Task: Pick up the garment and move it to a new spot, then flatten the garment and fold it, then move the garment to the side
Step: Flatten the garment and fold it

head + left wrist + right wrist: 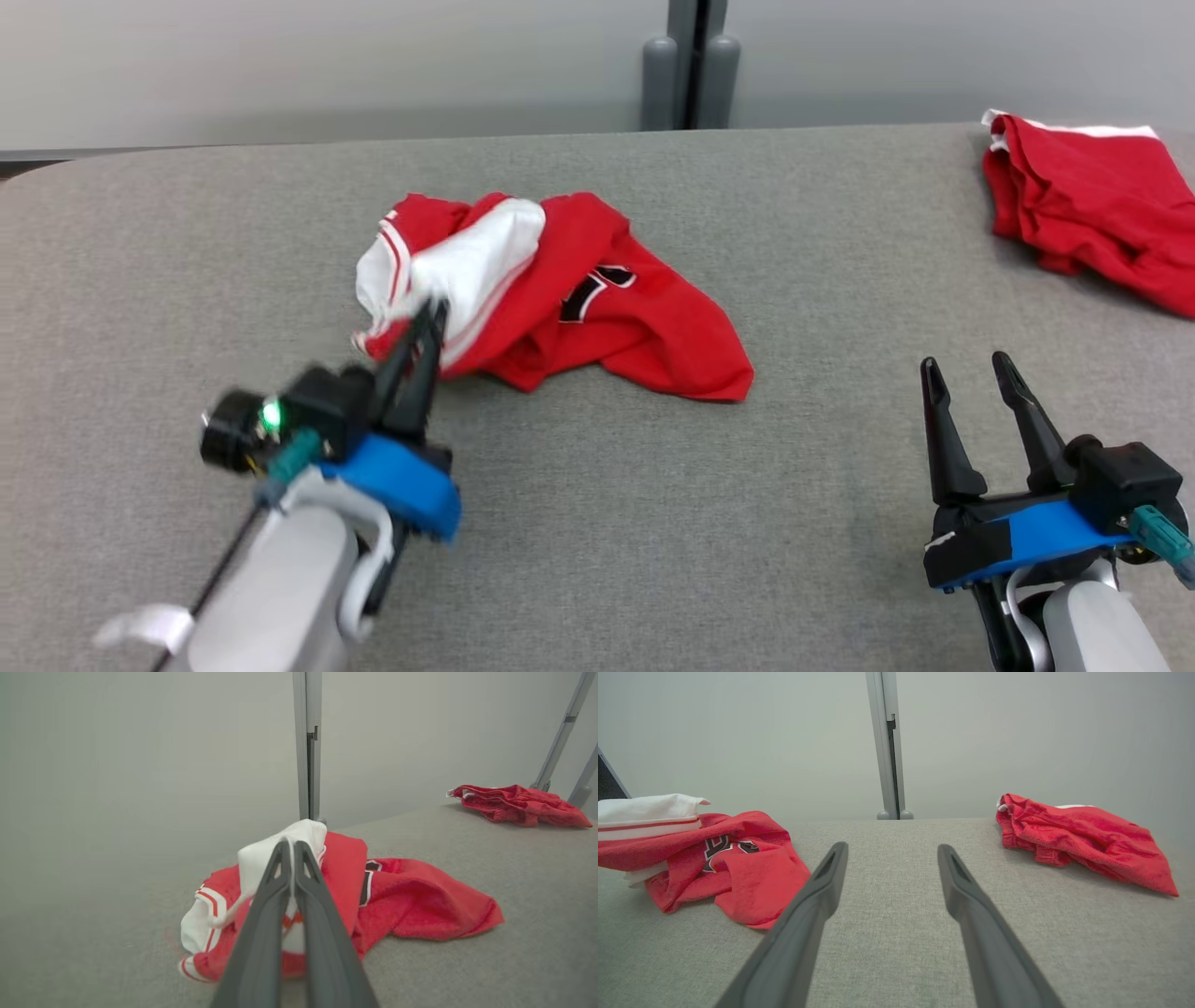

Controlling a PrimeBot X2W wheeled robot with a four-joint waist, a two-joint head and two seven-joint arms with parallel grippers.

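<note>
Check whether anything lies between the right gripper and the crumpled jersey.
Nothing visible does: only bare table lies between the open right gripper and the jersey. The other red garment sits off to the far right, clear of that path.

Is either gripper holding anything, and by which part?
The left gripper is shut on the red-and-white garment, pinching its white part; the right gripper is open, empty.

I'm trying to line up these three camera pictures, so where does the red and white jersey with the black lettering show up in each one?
Head view: the jersey lies left of centre, at the left gripper's fingertips.
Left wrist view: the jersey is lower centre, behind the shut fingers, spreading right.
Right wrist view: the jersey is at the left edge, mid-height.
Shared landmark: the upright grey post, near top centre in each.
</note>
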